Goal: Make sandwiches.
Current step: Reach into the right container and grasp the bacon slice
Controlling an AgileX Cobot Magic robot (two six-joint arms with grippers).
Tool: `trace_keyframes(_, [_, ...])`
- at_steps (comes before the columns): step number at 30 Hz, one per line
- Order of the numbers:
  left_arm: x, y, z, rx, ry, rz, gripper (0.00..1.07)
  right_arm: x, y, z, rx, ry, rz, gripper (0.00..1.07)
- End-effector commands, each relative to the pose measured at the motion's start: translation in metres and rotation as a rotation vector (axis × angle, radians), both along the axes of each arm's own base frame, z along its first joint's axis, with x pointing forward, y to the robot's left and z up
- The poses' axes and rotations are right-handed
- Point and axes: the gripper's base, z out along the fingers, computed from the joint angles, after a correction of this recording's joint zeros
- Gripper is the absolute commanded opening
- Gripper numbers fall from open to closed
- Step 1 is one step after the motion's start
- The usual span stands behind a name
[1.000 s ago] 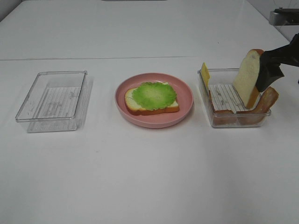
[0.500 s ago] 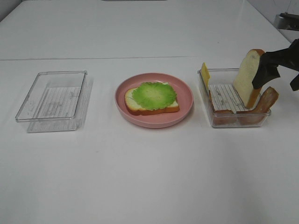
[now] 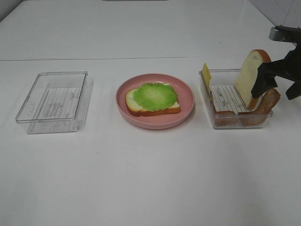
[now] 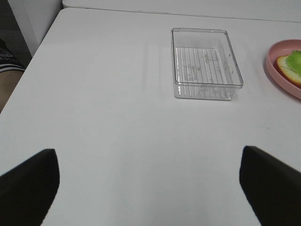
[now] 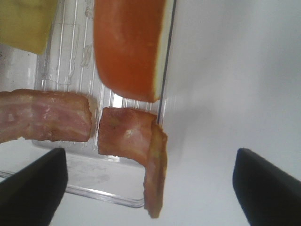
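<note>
Right gripper (image 3: 278,85): jaws spread wide, holding nothing, hanging at the outer wall of the clear container (image 3: 237,123). Left gripper (image 4: 150,188): also spread and empty, over bare tabletop (image 4: 108,141).

Sandwich (image 3: 153,107) so far: one slice topped with lettuce (image 3: 154,95), lying on the pink plate (image 3: 188,107).

Risks: the second bread slice (image 3: 249,79) leans on edge in the container, just beside a finger. A nudge would likely topple it. A bacon strip (image 3: 269,101) drapes over the wall. A loose pinch could drop it outside or drag the light container.

Room: open tabletop lies between container and plate. The cheese (image 3: 206,74) stands in the opposite corner.
</note>
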Motion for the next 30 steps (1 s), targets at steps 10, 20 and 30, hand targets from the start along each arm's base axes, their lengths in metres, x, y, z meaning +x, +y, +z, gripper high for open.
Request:
trace_keyframes(10, [-0.0015, -0.0004, 0.0009, 0.0, -0.021, -0.003, 0.96, 0.004, -0.0021, -0.0153, 0.001, 0.021, 0.002, 0.75])
trace_keyframes(20, [-0.0015, -0.0004, 0.0009, 0.0, -0.021, -0.003, 0.96, 0.0047, -0.0022, -0.016, 0.001, 0.017, -0.001, 0.01])
trace_keyframes(30, [-0.0015, -0.0004, 0.0009, 0.0, -0.021, -0.003, 0.96, 0.0041, -0.0012, -0.0145, 0.003, 0.018, 0.001, 0.0])
